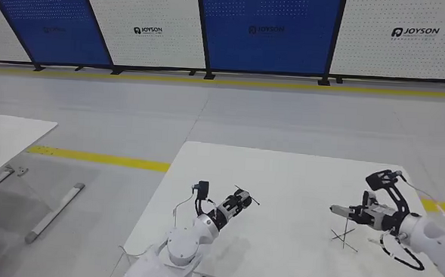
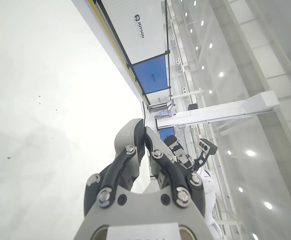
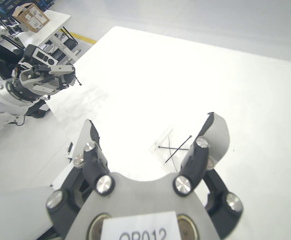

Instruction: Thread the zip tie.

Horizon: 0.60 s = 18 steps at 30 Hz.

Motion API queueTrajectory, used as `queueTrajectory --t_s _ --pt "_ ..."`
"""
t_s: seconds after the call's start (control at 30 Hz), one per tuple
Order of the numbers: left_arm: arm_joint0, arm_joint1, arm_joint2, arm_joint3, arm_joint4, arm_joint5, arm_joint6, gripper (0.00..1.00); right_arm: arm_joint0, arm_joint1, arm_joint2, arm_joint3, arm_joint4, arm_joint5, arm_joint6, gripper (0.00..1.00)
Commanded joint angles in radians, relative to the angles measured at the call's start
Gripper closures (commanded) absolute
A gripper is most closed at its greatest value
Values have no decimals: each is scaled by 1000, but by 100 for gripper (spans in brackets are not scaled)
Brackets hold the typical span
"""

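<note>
Got a white table (image 1: pixel 296 180) here. Seeing the left gripper (image 1: pixel 242 198) over its near left part, pinched tight on a black zip tie (image 1: pixel 254 201) poking out both sides. Over on the right, seeing the right gripper (image 3: pixel 151 120) spread wide, nothing in it, hovering well above some loose ties (image 3: pixel 175 148) lying crossed on the table.

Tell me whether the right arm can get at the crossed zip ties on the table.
Probably yes. The right end effector is open and the crossed zip ties lie ahead of it on the table, with nothing between. Lying flat, they may prove hard to pinch.
</note>
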Motion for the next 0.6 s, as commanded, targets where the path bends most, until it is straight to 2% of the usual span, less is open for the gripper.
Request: queueTrajectory --t_s 0.0,0.03,0.1,0.17,0.2,0.53,0.57 --pt "0 0 0 0 0 0 0 100 28 -4 13 0 35 33 115 0" --pt "0 0 0 0 0 0 0 100 43 -8 17 -9 25 69 155 0" --pt "0 0 0 0 0 0 0 100 68 -16 4 -19 29 122 298 0" --pt "0 0 0 0 0 0 0 100 104 -33 -8 -6 54 181 390 0" --pt "0 0 0 0 0 0 0 100 121 -42 -16 4 64 191 430 0" --pt "0 0 0 0 0 0 0 100 127 -45 -18 7 65 191 436 0" --pt "0 0 0 0 0 0 0 100 119 -46 -18 14 53 210 413 0"
